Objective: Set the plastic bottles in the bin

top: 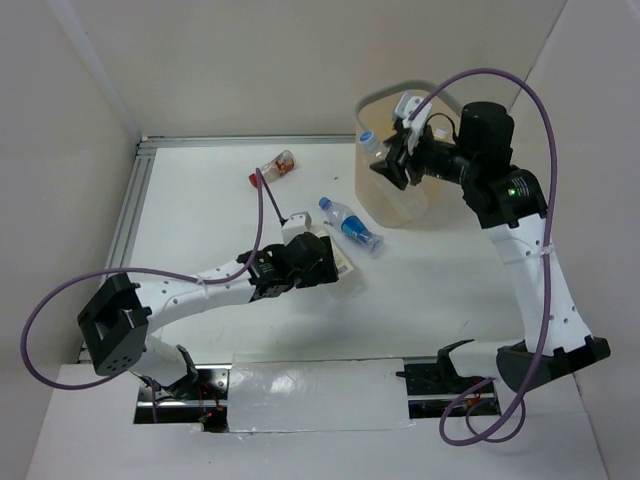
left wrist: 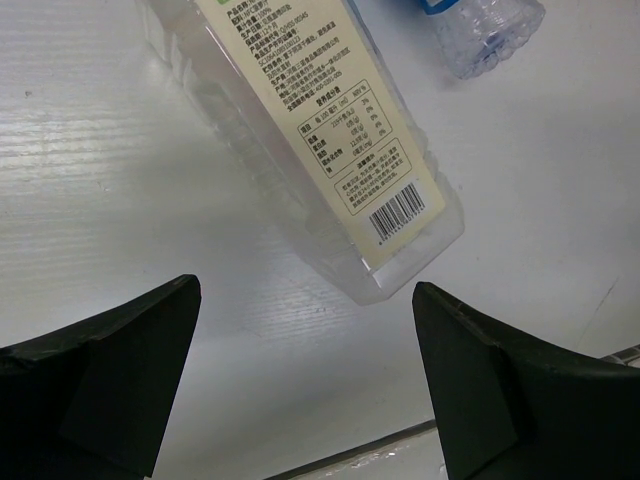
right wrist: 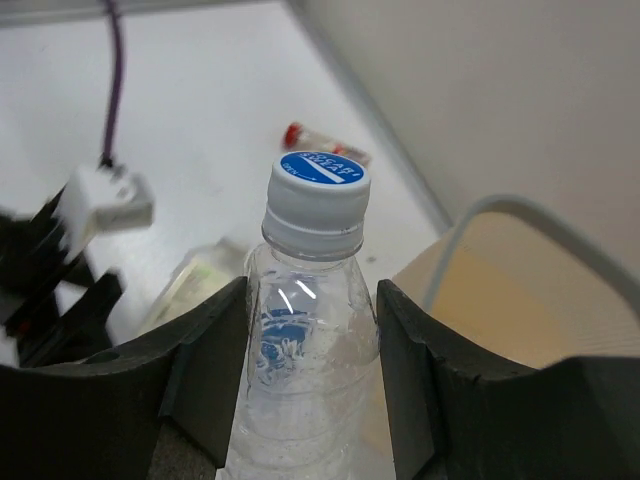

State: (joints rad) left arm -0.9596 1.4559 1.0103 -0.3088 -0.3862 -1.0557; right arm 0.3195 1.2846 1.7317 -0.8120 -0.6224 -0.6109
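My right gripper (top: 390,163) is shut on a clear plastic bottle (top: 369,141) with a blue-and-white cap, held at the left rim of the beige bin (top: 412,205). In the right wrist view the bottle (right wrist: 312,340) sits between both fingers of the gripper (right wrist: 312,300), with the bin (right wrist: 500,300) to its right. My left gripper (top: 303,263) is open and empty raised just to the left of the white-labelled bottle (top: 341,262) lying on the table; in the left wrist view that bottle (left wrist: 330,150) lies ahead of the gripper (left wrist: 305,300). A blue-labelled bottle (top: 350,227) and a short red-capped bottle (top: 273,167) lie on the table.
The white table is walled on the left, back and right. A metal rail (top: 128,215) runs along its left edge. Cables loop over both arms. The blue-labelled bottle's base shows in the left wrist view (left wrist: 488,35). The red-capped bottle shows in the right wrist view (right wrist: 322,142).
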